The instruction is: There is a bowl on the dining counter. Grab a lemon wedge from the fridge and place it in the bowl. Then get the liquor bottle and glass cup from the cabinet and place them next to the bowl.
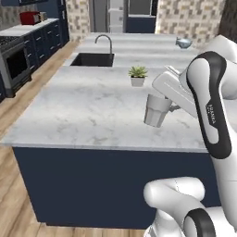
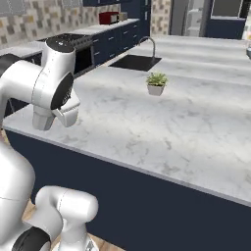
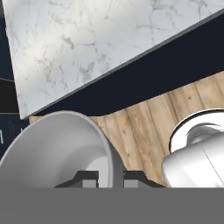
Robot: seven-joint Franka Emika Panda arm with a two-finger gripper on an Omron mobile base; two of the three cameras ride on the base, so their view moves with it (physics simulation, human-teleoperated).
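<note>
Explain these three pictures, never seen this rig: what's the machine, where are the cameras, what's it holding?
It is a white robot arm on a driving base, in a rendered kitchen. Two pictures come from cameras on the base, behind the arm to its left and right. The third looks along the claw. The claw is shut on the rim of a pale glass cup, carried over the floor, short of the marble counter. On the counter stand a small potted plant and, farther back, a bowl, beside a sink.

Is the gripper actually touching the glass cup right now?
Touching. In the hand view the gripper pinches the glass cup wall between its fingertips; the cup is carried over the floor, short of the dining counter.
</note>
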